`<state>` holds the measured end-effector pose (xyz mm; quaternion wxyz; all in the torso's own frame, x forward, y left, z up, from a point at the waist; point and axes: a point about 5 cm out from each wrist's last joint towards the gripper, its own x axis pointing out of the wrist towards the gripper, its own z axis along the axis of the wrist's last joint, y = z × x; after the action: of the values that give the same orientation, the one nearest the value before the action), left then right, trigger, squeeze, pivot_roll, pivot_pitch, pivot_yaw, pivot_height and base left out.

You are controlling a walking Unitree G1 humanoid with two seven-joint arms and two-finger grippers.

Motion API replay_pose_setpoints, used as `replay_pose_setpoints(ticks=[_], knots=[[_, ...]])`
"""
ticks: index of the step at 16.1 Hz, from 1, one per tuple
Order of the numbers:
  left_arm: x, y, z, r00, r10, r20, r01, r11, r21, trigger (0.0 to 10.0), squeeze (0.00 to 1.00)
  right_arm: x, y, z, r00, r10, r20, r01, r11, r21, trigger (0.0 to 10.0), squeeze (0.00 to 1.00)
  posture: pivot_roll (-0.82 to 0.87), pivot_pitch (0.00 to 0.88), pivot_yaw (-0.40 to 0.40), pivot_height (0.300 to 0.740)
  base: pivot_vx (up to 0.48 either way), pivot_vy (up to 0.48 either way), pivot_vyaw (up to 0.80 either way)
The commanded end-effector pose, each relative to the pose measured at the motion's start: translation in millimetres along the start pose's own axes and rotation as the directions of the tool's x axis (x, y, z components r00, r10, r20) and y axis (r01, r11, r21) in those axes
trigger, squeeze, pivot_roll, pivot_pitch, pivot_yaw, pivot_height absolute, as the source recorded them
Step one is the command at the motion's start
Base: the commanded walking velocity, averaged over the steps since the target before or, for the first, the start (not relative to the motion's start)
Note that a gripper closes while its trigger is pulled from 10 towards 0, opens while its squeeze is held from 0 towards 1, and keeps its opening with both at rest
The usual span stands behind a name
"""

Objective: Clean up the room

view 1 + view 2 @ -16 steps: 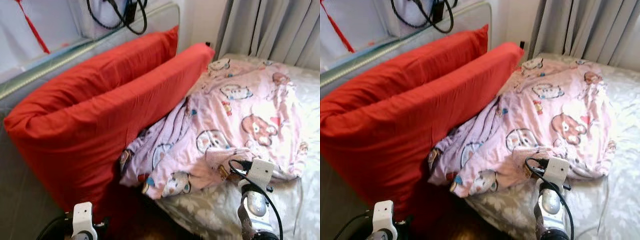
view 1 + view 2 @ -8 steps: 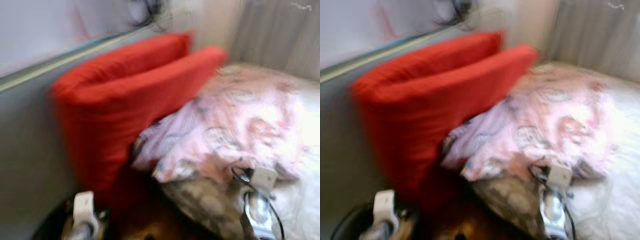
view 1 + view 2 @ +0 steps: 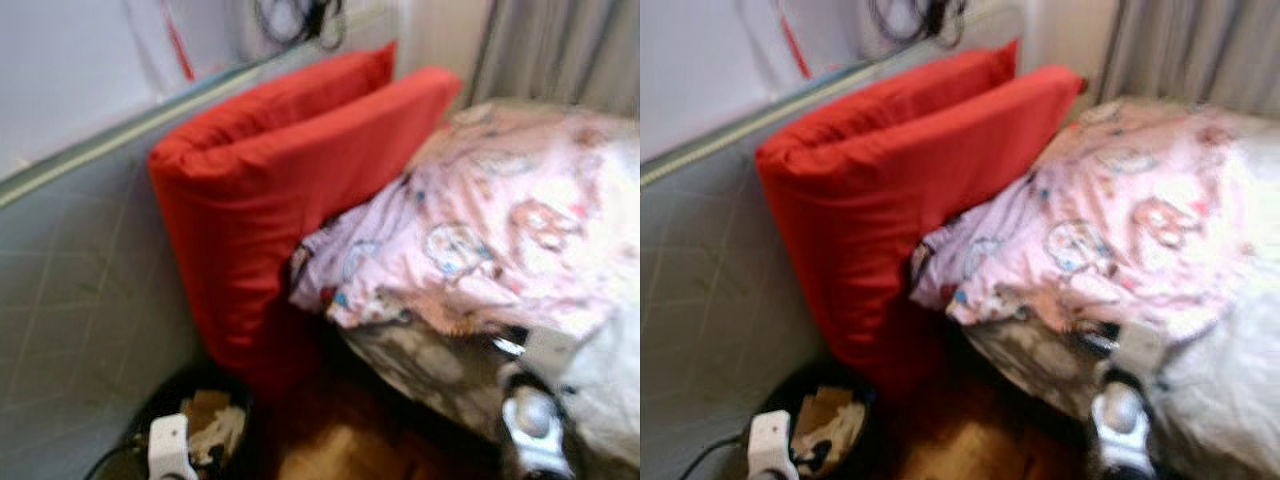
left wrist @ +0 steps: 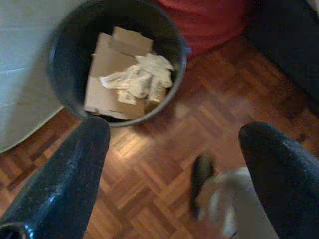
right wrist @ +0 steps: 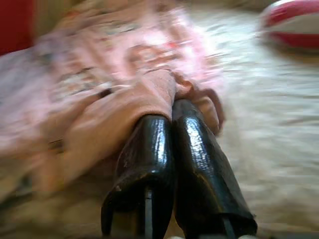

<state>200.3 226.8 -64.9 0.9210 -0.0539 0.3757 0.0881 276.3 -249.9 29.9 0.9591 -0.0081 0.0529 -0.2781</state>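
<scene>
Bedroom corner, seen from the head camera through slight blur. One thick red cushion, folded double, propped upright against a grey quilted headboard (image 3: pixel 80 260) at left. Pink cartoon-print blanket (image 3: pixel 500 230) heaped in loose folds across the bed, its near-left corner spilling over the mattress edge just beside the red cushion. Grey floral bedsheet (image 3: pixel 1230 390) exposed at near right. Grey curtains (image 3: pixel 560 50) hanging at far right; dark cables (image 3: pixel 295 15) and a red cord (image 3: pixel 178 45) on the pale wall at far left.

Right gripper (image 5: pixel 167 124) at the near edge of the bed, black fingers (image 5: pixel 149 149) pressed tightly together on a fold of the pink blanket, bunched cloth running up from the fingertips. Round red-and-white object (image 5: pixel 294 22), too blurred to identify, lying on the sheet farther back, well apart from the gripper.

Left gripper (image 4: pixel 174 139) low at near left, fingers (image 4: pixel 70 169) spread wide and holding nothing, hovering above the wooden parquet floor (image 4: pixel 164 159). Black round trash bin (image 4: pixel 65 59) on the floor beside the headboard and near the foot of the cushion, holding flattened cardboard (image 4: pixel 107 69) and crumpled white paper (image 4: pixel 137 77). Dark shape and pale smear on the parquet below the left gripper, too blurred to identify.
</scene>
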Motion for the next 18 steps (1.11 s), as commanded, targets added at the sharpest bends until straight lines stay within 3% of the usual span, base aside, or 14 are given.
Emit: replay_pose_setpoints(ticks=[1,3,5,11,18], knots=[[-1.2,7.6,-0.2,1.000,0.015,-0.004,-0.015,1.000,0.024,10.0,0.00,-1.6,-0.6,1.1,0.999,-0.032,0.016,0.032,0.999,0.004,10.0,0.00,0.05,0.000,0.056,0.740,-0.277,0.000,0.00],[-1.1,7.1,0.0,1.000,0.013,-0.003,-0.013,1.000,0.025,10.0,0.00,1.2,-19.1,1.9,0.991,-0.133,0.014,0.132,0.991,0.023,10.0,0.00,0.05,0.000,0.057,0.740,0.000,0.000,0.00],[-1.0,5.9,-0.6,1.000,0.005,-0.010,-0.005,0.999,0.041,10.0,0.00,-1.0,-18.9,-0.4,0.995,-0.103,0.015,0.103,0.994,-0.018,10.0,0.00,0.05,0.000,0.057,0.740,0.000,0.000,0.00],[-1.1,4.5,-1.9,1.000,0.001,-0.012,0.000,0.999,0.044,10.0,0.00,-14.2,-14.1,-11.1,0.994,-0.108,-0.005,0.107,0.994,-0.027,10.0,0.00,0.05,0.000,0.054,0.740,0.000,0.000,0.00],[-1.3,3.2,-3.3,1.000,-0.004,-0.019,0.005,0.999,0.047,10.0,0.00,-41.3,-39.9,-61.5,0.935,-0.217,-0.282,0.200,0.976,-0.088,10.0,0.00,0.04,0.000,0.053,0.740,0.000,0.000,0.00]])
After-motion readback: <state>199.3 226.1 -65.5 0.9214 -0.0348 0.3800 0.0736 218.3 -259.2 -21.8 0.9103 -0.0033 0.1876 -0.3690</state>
